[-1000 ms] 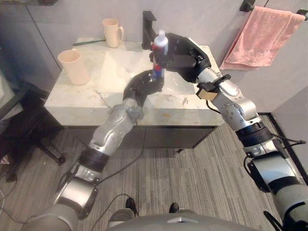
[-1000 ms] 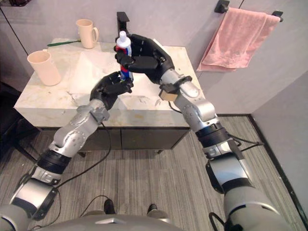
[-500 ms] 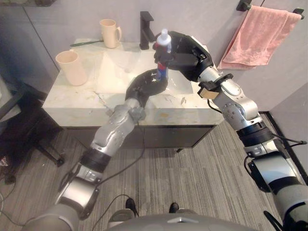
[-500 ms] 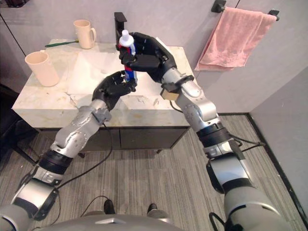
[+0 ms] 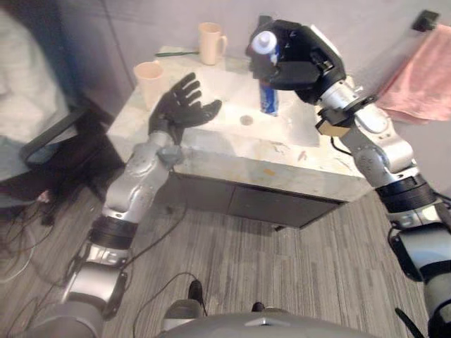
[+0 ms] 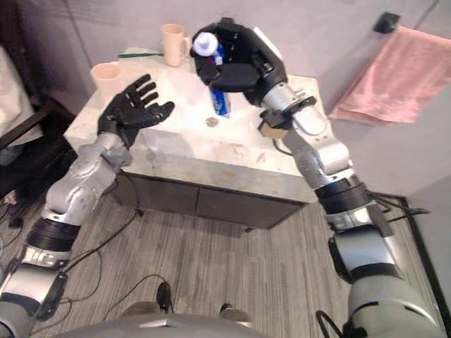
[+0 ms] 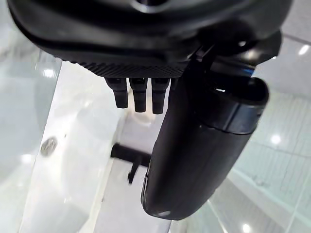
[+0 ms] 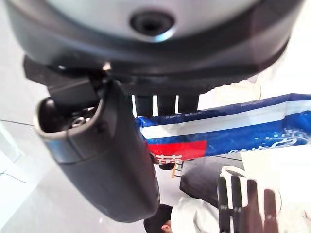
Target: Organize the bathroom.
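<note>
A blue, red and white toothpaste tube (image 5: 268,95) with a white cap stands upright above the sink basin (image 5: 232,113), and my right hand (image 5: 299,56) is shut round its upper part. In the right wrist view the tube (image 8: 218,130) runs across behind the curled fingers and thumb. My left hand (image 5: 184,107) hovers open, palm inward, over the counter's left front corner, apart from the tube. Its fingers (image 7: 138,94) are straight in the left wrist view. A beige cup (image 5: 149,79) stands on the marble counter (image 5: 282,151) just behind that hand.
A second beige mug (image 5: 210,42) and a green toothbrush (image 5: 176,51) lie at the counter's back left. A pink towel (image 6: 387,91) hangs on a wall bar to the right. A dark chair (image 5: 42,141) stands left of the vanity.
My left hand has let go of the tube's lower end and swung left, now open. The right hand still holds the tube. The camera has shifted, so the whole scene sits differently.
</note>
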Motion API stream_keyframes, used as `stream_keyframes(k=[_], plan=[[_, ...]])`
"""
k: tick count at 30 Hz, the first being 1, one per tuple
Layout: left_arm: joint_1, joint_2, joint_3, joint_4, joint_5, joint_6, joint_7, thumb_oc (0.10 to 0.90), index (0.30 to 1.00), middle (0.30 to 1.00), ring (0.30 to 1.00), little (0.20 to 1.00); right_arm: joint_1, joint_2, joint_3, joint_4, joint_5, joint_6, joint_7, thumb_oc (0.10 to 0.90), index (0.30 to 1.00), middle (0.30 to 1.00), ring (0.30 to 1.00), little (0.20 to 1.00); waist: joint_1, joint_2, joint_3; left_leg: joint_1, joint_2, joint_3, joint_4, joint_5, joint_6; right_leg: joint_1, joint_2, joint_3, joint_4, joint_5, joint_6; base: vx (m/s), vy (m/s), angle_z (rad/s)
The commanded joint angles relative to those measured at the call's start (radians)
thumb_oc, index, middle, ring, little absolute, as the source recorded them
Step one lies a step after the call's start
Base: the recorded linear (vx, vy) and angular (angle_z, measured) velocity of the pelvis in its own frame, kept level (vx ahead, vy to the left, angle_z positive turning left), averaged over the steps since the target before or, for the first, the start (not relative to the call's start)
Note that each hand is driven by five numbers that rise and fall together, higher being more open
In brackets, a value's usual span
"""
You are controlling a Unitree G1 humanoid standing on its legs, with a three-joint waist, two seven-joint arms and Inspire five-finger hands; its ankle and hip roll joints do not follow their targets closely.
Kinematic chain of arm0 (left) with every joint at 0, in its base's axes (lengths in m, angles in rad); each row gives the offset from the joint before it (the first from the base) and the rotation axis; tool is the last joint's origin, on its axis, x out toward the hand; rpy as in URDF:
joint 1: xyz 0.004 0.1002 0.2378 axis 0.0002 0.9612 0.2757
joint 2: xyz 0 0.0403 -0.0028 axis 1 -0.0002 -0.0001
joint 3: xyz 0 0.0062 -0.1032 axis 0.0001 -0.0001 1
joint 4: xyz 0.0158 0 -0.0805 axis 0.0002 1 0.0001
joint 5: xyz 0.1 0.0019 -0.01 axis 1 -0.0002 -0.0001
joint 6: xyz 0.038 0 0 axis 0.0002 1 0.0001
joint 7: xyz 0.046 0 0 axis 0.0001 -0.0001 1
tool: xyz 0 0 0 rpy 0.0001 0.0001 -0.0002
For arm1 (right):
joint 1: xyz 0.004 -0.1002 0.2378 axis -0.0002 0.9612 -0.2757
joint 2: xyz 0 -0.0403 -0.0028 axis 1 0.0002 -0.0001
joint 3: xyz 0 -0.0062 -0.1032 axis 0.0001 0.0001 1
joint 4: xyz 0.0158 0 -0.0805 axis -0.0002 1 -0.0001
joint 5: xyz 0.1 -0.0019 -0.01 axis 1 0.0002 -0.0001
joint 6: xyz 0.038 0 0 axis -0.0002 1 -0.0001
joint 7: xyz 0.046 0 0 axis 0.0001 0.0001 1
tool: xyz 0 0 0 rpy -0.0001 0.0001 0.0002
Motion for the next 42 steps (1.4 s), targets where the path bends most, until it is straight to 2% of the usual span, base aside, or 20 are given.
stream_keyframes(k=[1,4,9,12,13,14,16,18,19,21,25,27,30,33,34,35,37,38,41,42], plan=[[0.0,0.04,-0.003,-0.053,-0.016,-0.095,-0.029,0.8,0.9,0.9,0.9,0.9,-0.177,-0.007,-0.111,0.004,0.077,-0.173,-0.032,0.4,0.3,0.3,0.3,0.3,0.034,-0.02,-0.17,0.036,0.018,0.022,-0.003,-0.074,0.024,-0.076,0.05,0.037,0.049,-0.035,0.011,-0.21,-0.266,0.52],[0.062,0.041,0.018,-0.071,-0.027,-0.11,-0.041,0.8,0.9,0.9,0.9,0.9,-0.184,-0.023,-0.111,0.024,0.06,-0.186,-0.035,0.4,0.3,0.3,0.3,0.3,0.056,-0.028,-0.163,0.007,0.043,0.001,-0.003,-0.033,-0.005,-0.061,0.077,0.028,0.006,-0.019,-0.009,-0.18,-0.25,0.41],[0.182,0.053,0.069,-0.093,-0.038,-0.144,-0.084,0.8,0.9,0.9,0.9,0.9,-0.226,-0.061,-0.115,0.081,0.075,-0.207,-0.037,0.4,0.3,0.3,0.3,0.3,0.106,-0.034,-0.137,-0.066,0.093,-0.014,-0.003,0.027,-0.057,-0.042,0.102,-0.005,-0.01,-0.039,-0.036,-0.16,-0.137,0.21],[0.241,0.058,0.096,-0.101,-0.058,-0.158,-0.129,0.8,0.9,0.9,0.9,0.9,-0.228,-0.112,-0.131,0.091,0.048,-0.203,-0.047,0.4,0.3,0.3,0.3,0.3,0.105,-0.034,-0.129,-0.082,0.122,0.045,0.002,0.053,-0.073,-0.044,0.103,-0.045,-0.01,-0.038,-0.041,-0.13,-0.032,0.36],[0.242,0.058,0.097,-0.102,-0.058,-0.158,-0.129,0.8,0.9,0.9,0.9,0.9,-0.227,-0.112,-0.131,0.089,0.047,-0.202,-0.048,0.4,0.3,0.3,0.3,0.3,0.104,-0.034,-0.13,-0.083,0.122,0.044,0.002,0.053,-0.074,-0.045,0.103,-0.045,-0.01,-0.039,-0.042,-0.17,0.011,0.4],[0.268,0.049,0.111,-0.111,-0.067,-0.148,-0.172,0.8,0.9,0.9,0.9,0.9,-0.22,-0.151,-0.145,0.089,0.03,-0.186,-0.069,0.4,0.3,0.3,0.3,0.3,0.096,-0.038,-0.124,-0.08,0.137,0.123,0.034,0.057,-0.084,-0.049,0.093,-0.079,-0.01,-0.031,-0.043,-0.17,0.027,0.61],[0.292,0.041,0.12,-0.12,-0.093,-0.129,-0.225,0.8,0.9,0.9,0.9,0.9,-0.21,-0.183,-0.153,0.091,0.016,-0.192,-0.072,0.4,0.3,0.3,0.3,0.3,0.083,-0.044,-0.119,-0.093,0.135,0.158,0.1,0.039,-0.086,-0.057,0.082,-0.101,-0.01,-0.023,-0.044,-0.19,0.034,0.9],[0.321,0.031,0.123,-0.148,-0.068,-0.125,-0.199,0.8,0.9,0.9,0.9,0.9,-0.22,-0.221,-0.149,0.109,0.051,-0.21,-0.053,0.4,0.3,0.3,0.3,0.3,0.069,-0.051,-0.112,-0.102,0.106,0.182,0.228,-0.02,-0.075,-0.072,0.061,-0.115,-0.01,-0.01,-0.042,-0.16,0.068,0.8],[0.328,0.036,0.131,-0.146,-0.046,-0.134,-0.183,0.8,0.9,0.9,0.9,0.9,-0.226,-0.226,-0.15,0.116,0.054,-0.215,-0.044,0.4,0.3,0.3,0.3,0.3,0.069,-0.051,-0.112,-0.098,0.098,0.186,0.241,-0.033,-0.071,-0.075,0.057,-0.117,-0.01,-0.007,-0.041,-0.08,0.117,0.46],[0.353,0.05,0.159,-0.13,-0.005,-0.136,-0.132,0.8,0.9,0.9,0.9,0.9,-0.255,-0.226,-0.141,0.136,0.06,-0.232,-0.025,0.4,0.3,0.3,0.3,0.3,0.071,-0.041,-0.122,-0.053,0.073,0.196,0.189,-0.071,-0.053,-0.074,0.051,-0.136,-0.01,-0.003,-0.03,-0.02,0.157,0.55],[0.423,0.077,0.202,-0.082,0.1,-0.12,-0.041,0.8,0.9,0.9,0.9,0.9,-0.275,-0.208,-0.137,0.129,0.063,-0.226,-0.04,0.4,0.3,0.3,0.3,0.3,0.09,-0.018,-0.137,0.023,0.045,0.16,0.039,-0.053,-0.031,-0.057,0.058,-0.141,-0.01,-0.009,-0.022,0.05,0.134,0.31],[0.478,0.086,0.214,0.016,0.153,-0.068,0.009,0.8,0.9,0.9,0.9,0.9,-0.271,-0.219,-0.146,0.136,0.098,-0.219,-0.039,0.4,0.3,0.3,0.3,0.3,0.104,-0.016,-0.152,0.027,0.018,0.099,-0.003,-0.056,-0.018,-0.056,0.063,-0.127,-0.01,-0.011,-0.014,0.11,0.164,0.3],[0.564,0.095,0.212,0.174,0.211,-0.065,-0.002,0.8,0.9,0.9,0.9,0.9,-0.276,-0.274,-0.143,0.204,0.143,-0.253,-0.005,0.4,0.3,0.3,0.3,0.3,0.116,-0.027,-0.163,0.007,-0.007,0.055,-0.003,-0.05,-0.004,-0.072,0.06,-0.113,-0.01,0.004,-0.008,0.07,0.11,0.62],[0.644,0.095,0.187,0.44,0.267,-0.157,-0.044,0.8,0.9,0.9,0.9,0.9,-0.275,-0.32,-0.15,0.273,0.193,-0.333,0.04,0.4,0.3,0.3,0.3,0.3,0.122,-0.031,-0.163,-0.001,-0.027,0.048,-0.003,-0.052,0.014,-0.086,0.036,-0.128,0.01,0.017,0.011,0.08,0.115,0.47],[0.659,0.085,0.171,0.543,0.26,-0.188,-0.04,0.8,0.9,0.9,0.9,0.9,-0.274,-0.319,-0.156,0.279,0.201,-0.361,0.041,0.4,0.3,0.3,0.3,0.3,0.113,-0.025,-0.156,0.001,-0.03,0.055,-0.003,-0.051,0.025,-0.101,0.03,-0.119,0.056,0.003,0.013,0.12,0.129,0.4],[0.657,0.084,0.164,0.582,0.242,-0.171,-0.054,0.8,0.9,0.9,0.9,0.9,-0.274,-0.318,-0.161,0.279,0.199,-0.377,0.036,0.4,0.3,0.3,0.3,0.3,0.109,-0.021,-0.153,0.001,-0.031,0.057,-0.003,-0.052,0.031,-0.116,0.03,-0.109,0.088,-0.013,0.012,0.13,0.124,0.31],[0.654,0.06,0.157,0.694,0.232,-0.227,-0.087,0.8,0.9,0.9,0.9,0.9,-0.26,-0.322,-0.173,0.271,0.188,-0.396,0.034,0.4,0.3,0.3,0.3,0.3,0.089,-0.013,-0.146,0.009,-0.036,0.052,-0.003,-0.051,0.042,-0.158,0.034,-0.071,0.162,-0.007,0.019,0.15,0.1,0.19],[0.646,0.049,0.146,0.765,0.258,-0.223,-0.081,0.8,0.9,0.9,0.9,0.9,-0.244,-0.312,-0.181,0.261,0.184,-0.419,0.045,0.4,0.3,0.3,0.3,0.3,0.067,-0.008,-0.136,0.022,-0.036,0.051,-0.003,-0.054,0.042,-0.194,0.038,-0.053,0.186,0.013,0.031,0.16,0.073,0.1],[0.622,0.035,0.136,0.824,0.265,-0.224,-0.102,0.8,0.9,0.9,0.9,0.9,-0.226,-0.286,-0.191,0.209,0.161,-0.42,0.024,0.4,0.3,0.3,0.3,0.3,0.043,-0.004,-0.122,0.04,-0.03,0.068,-0.003,-0.064,0.037,-0.221,0.052,-0.049,0.166,0.017,0.033,0.2,0.027,0.21],[0.601,0.025,0.101,0.87,0.291,-0.218,-0.087,0.8,0.9,0.9,0.9,0.9,-0.215,-0.256,-0.203,0.176,0.156,-0.419,0.015,0.4,0.3,0.3,0.3,0.3,0.022,-0.009,-0.115,0.061,-0.042,0.082,-0.003,-0.086,0.039,-0.246,0.072,-0.046,0.106,0.058,0.043,0.35,-0.022,-0.01]])
